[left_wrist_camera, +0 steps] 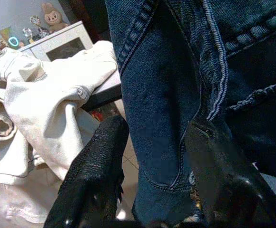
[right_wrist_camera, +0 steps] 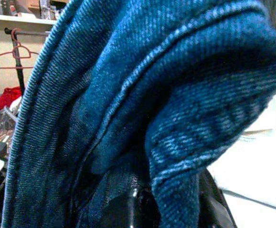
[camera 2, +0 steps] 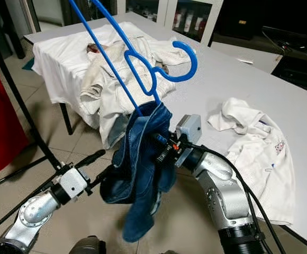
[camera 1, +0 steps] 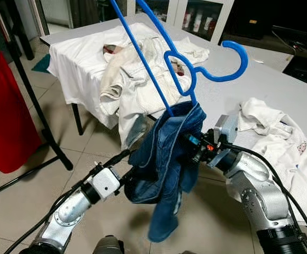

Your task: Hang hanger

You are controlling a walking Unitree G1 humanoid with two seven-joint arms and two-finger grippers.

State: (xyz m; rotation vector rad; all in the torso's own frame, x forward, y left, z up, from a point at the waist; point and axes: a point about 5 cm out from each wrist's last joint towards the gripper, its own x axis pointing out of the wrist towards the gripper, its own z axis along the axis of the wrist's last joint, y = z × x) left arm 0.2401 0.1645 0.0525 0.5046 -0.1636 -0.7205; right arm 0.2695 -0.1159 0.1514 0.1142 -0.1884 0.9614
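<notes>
- The grey tabletop (camera 1: 280, 90) spans from 11 to 3 o'clock in my head views. White and cream garments (camera 1: 137, 69) are heaped on its far end at 12 o'clock, and one white shirt (camera 1: 280, 143) lies at 3 o'clock.
- A red garment (camera 1: 2, 116) hangs at 9 o'clock, beside a black stand (camera 1: 37, 106) on the tiled floor.
- The denim garment (camera 1: 166, 159) hangs at centre, bunched and draped, its lower end dangling free above the floor.
- The blue hanger (camera 1: 180, 63) stands tilted above the denim, hook toward 2 o'clock and its long arms running off toward 11 o'clock. Its lower end is buried in the fabric.
- My right pincer (camera 1: 193, 144) is clamped on the denim at the top of the bundle; the wrist view shows cloth wrapped over both fingers.
- My left pincer (left_wrist_camera: 152, 156) reaches in from 7 o'clock, fingers spread wide around a denim fold, not yet closed.
- Judgement: I am mid-step, with the garment carried but poorly seated. Next I must close the left pincer, straighten the denim, then turn toward the stand at 9 o'clock. The hanger may slip.
</notes>
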